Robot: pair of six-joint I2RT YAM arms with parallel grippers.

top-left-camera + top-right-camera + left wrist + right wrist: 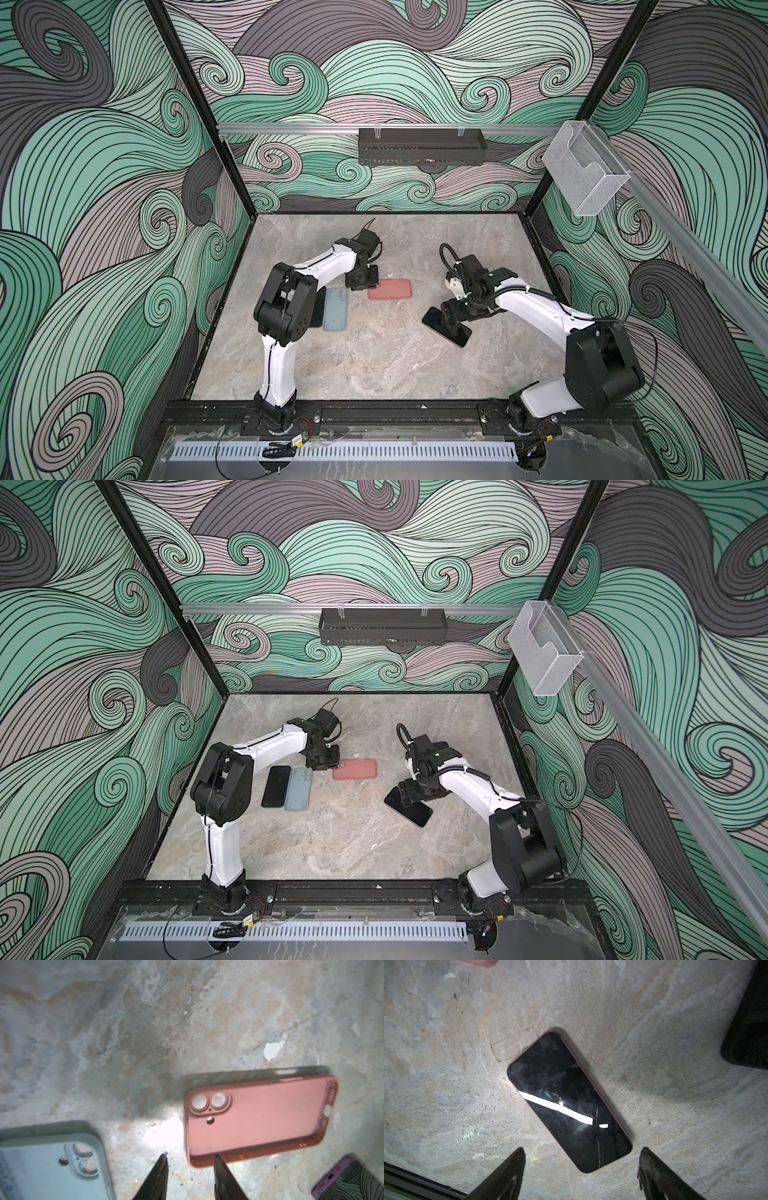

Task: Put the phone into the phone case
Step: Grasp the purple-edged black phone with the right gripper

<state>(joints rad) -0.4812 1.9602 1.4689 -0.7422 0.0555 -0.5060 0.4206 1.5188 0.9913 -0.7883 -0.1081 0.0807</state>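
Pink case [257,1118] is lying empty, the phone [569,1101] well apart; left gripper [191,1154] and right gripper [582,1148] are hovering, jaws spread, holding nothing.

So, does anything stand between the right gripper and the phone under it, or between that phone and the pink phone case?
Nothing visible. The right gripper hangs open over the phone, and only bare table lies between the phone and the pink phone case. The left gripper, jaws apart, sits at the case's camera-cutout end and may crowd it.
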